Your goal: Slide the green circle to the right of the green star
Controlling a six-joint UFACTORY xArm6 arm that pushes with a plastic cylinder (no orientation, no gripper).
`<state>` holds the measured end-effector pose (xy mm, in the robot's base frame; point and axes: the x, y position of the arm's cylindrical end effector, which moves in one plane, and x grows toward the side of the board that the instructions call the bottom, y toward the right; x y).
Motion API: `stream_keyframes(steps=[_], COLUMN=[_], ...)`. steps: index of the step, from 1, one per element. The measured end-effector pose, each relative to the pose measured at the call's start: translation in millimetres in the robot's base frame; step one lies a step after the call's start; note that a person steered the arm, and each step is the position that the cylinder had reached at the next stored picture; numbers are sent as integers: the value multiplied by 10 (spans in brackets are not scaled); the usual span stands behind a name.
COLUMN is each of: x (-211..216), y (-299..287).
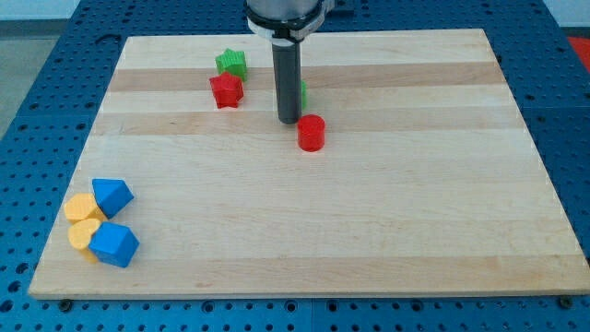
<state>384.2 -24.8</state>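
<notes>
**Green circle hidden behind the rod, to the right of the green star already**

The move turns on one relation: the green circle (302, 92) shows only as a thin green sliver at the right side of the rod, so it lies just behind and to the right of the tip (289, 122), touching or nearly touching it; which of the two cannot be told. Its round shape cannot be made out either, since the rod covers most of it. The green star (232, 63) sits near the top edge of the board (369, 231), left of the rod, with the red star (226, 90) just below and touching or almost touching it. Judged from this, the circle is already on the star's right side, though somewhat lower toward the board's middle; a short push toward the top edge would bring it level.

The red cylinder (312, 133) stands just below and right of the tip, close enough that a careless sweep could knock it.

The arm comes down from the top edge, the rod upright, its lower end resting on the wood in the upper middle of the board. There are no fingers here to open or close, only the plain rod.

In the bottom-left corner, two blue blocks (112, 195) (114, 244) and two yellow blocks (81, 207) (83, 234) cluster together, well apart from the work.
</notes>
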Motion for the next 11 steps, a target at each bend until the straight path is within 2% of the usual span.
stream_keyframes(steps=[1, 2, 3, 4, 5, 6, 7, 8, 9, 10, 11], x=[-105, -605, -839, -675, -681, -1035, -1299, -1248, -1167, -1177, -1443], y=[78, -2, -424, -302, 207, 402, 350, -120, -353, -206, -339])
